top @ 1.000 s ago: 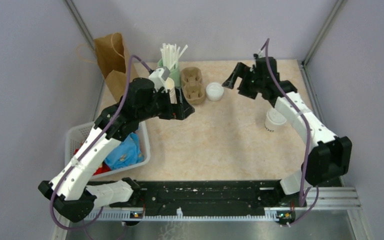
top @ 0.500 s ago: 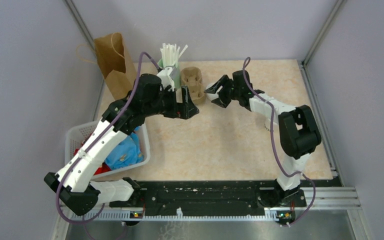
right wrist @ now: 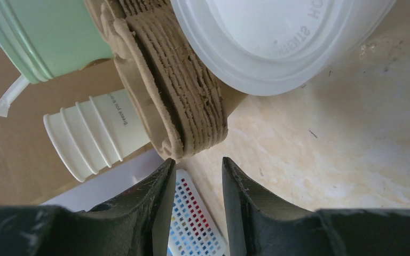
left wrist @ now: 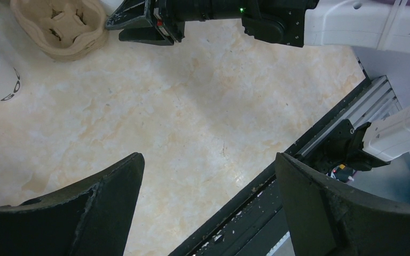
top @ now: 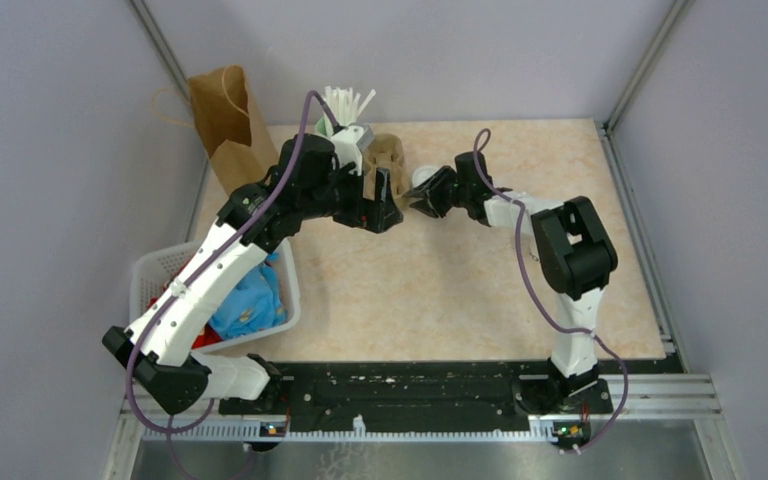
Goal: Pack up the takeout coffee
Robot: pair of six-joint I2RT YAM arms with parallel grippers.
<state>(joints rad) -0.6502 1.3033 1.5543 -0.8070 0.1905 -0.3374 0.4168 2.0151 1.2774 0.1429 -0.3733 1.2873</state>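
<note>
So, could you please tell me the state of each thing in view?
left gripper: wide open, empty.
right gripper: narrowly open, empty.
pulp carriers: stacked, top pockets empty.
white lid: beside the pulp carriers, not gripped.
paper cups: nested, lidless.
paper bag: upright.
green cup: holding straws.

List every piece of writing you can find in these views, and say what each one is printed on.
"HO": raised letters on the white plastic lid, cut off by the picture's edge; the rest of its raised wording is unclear.
Small dark print on the stack of paper cups: too small to read.
White basket: no words visible.
</note>
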